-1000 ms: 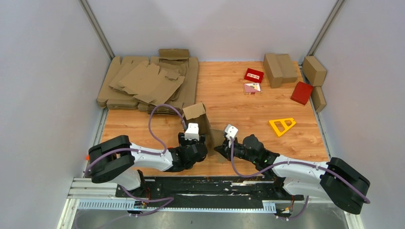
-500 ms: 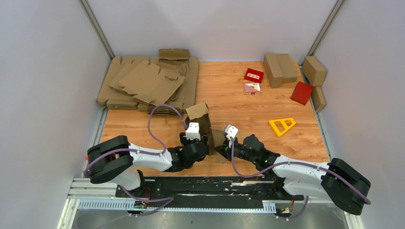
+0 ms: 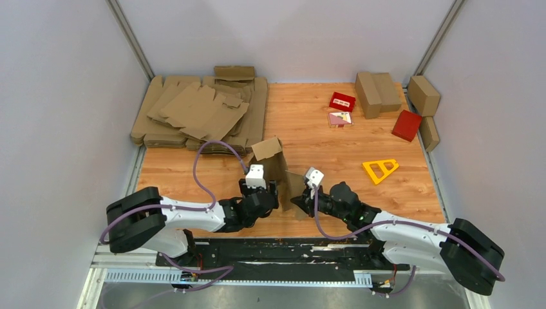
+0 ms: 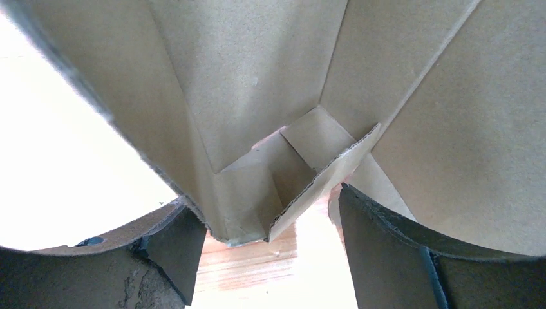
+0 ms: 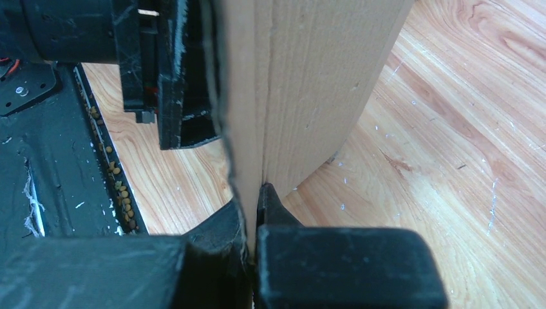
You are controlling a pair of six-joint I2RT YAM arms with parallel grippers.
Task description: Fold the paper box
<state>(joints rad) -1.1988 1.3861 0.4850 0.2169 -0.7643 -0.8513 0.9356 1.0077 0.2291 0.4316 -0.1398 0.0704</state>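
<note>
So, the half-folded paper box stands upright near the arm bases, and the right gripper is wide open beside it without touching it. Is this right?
Not fully. The right gripper is not open beside the box: it is shut on a panel of the paper box, with the cardboard edge pinched between its fingers. The right wrist view shows this. The rest is right: the box stands upright near the arm bases.

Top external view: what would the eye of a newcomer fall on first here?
The half-formed paper box stands upright at the near middle of the table. The right pincer is shut on one of its panels, and the left pincer is open, close against its other side. After that, the heap of flat cardboard sheets at the far left corner draws the eye.
</note>
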